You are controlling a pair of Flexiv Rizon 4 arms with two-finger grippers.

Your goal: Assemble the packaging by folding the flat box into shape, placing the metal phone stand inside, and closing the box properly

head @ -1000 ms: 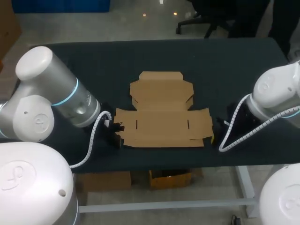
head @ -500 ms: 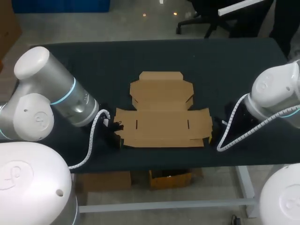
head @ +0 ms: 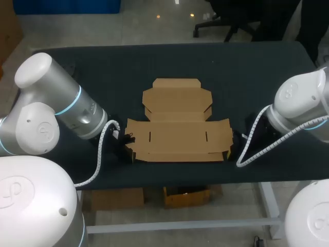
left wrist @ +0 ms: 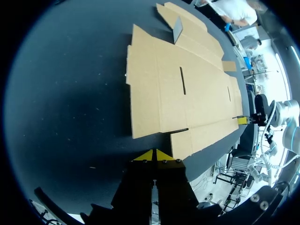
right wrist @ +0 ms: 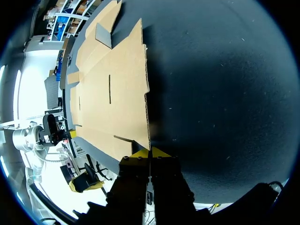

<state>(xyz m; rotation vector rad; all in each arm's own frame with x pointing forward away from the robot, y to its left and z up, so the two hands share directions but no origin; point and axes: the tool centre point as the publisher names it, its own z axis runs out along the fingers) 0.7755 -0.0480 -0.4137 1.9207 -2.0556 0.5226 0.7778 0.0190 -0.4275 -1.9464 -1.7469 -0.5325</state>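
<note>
- The flat box is one sheet of brown die-cut corrugated cardboard. It lies unfolded on the table, close to the front edge and about midway between the left and right edges.
- Its widest panel is nearest the front edge, with two short, thin slits cut in it and a notched flap at each end. A narrower panel with angled corners and a tuck flap stretches toward the back edge.
- In both wrist views one small tab stands up a little from the sheet on the narrower panel, its face in grey shadow.
- The table top is dark and matte, with pale specks.
- My left gripper sits low at the sheet's left end by the front edge. Its yellow tips are pressed together with nothing between them, and the cardboard's edge lies just ahead.
- My right gripper sits low at the sheet's right end. Its tips are also pinched together. The cardboard's front corner runs right up to them, though I cannot tell if it touches.
</note>
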